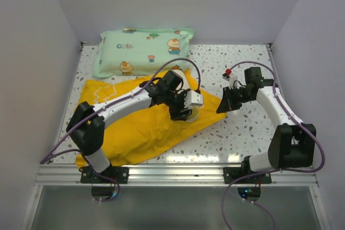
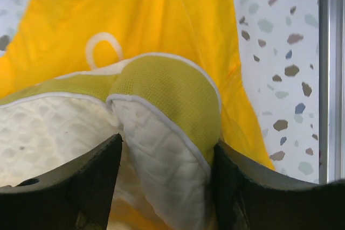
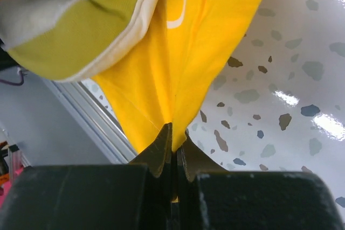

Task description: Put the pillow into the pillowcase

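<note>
Diagonally, the pillowcase (image 1: 135, 127) is laid from the tabletop's (image 1: 215, 144) near-left edge toward mid-right, its long axis slanting away. Near its right end the pillow (image 2: 172, 95) is bent over, straddled by the left fingers (image 2: 81, 181), spread apart. The right fingers (image 3: 160, 157) are clenched on the pillowcase's right tip; bare tabletop is left beyond.

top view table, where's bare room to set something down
Bare table lies at the back right, between the mint-green pillow and the right wall, and at the front, between the pillowcase's edge and the right arm's base. Crowded in the middle: left claw around the pillow, right claw pinching the pillowcase corner.
</note>
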Tool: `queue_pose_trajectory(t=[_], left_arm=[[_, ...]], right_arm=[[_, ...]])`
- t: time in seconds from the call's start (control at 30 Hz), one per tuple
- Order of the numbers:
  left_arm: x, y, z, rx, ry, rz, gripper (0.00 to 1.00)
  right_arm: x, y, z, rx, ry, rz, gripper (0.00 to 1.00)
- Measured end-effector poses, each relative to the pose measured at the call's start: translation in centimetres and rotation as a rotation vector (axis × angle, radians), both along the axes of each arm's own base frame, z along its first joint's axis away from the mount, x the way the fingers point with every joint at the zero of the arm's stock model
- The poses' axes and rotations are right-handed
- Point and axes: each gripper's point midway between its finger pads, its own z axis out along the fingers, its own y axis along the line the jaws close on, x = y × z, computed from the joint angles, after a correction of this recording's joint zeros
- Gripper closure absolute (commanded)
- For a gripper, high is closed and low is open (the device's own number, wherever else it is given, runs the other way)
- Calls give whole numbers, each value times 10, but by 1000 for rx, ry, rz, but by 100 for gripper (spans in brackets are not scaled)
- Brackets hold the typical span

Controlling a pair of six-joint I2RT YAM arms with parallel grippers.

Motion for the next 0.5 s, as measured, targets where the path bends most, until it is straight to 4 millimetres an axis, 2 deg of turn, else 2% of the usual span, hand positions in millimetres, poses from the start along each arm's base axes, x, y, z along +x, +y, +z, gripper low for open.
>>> queue_pose_trajectory(t=[0.1, 0.17, 0.23, 0.3, 0.33, 0.43, 0.5], left_arm=[[21, -6, 41, -97, 1, 98, 29], [36, -12, 56, -137, -20, 175, 28], [44, -15, 54, -135, -15, 224, 27], [47, -24, 42, -119, 26, 249, 25], [46, -29, 34, -113, 55, 242, 21], [32, -34, 9, -87, 137, 173, 19], [19, -29, -5, -50, 139, 115, 19]], right_arm=[[-5, 1, 10, 38, -14, 44, 100], [-9, 3, 14, 61, -21, 65, 100], [-12, 6, 20, 84, -35, 78, 100], [-14, 9, 27, 103, -56, 87, 100], [-14, 9, 29, 107, -67, 89, 100], [-14, 9, 33, 105, -87, 92, 100], [-14, 8, 32, 97, -90, 93, 100]])
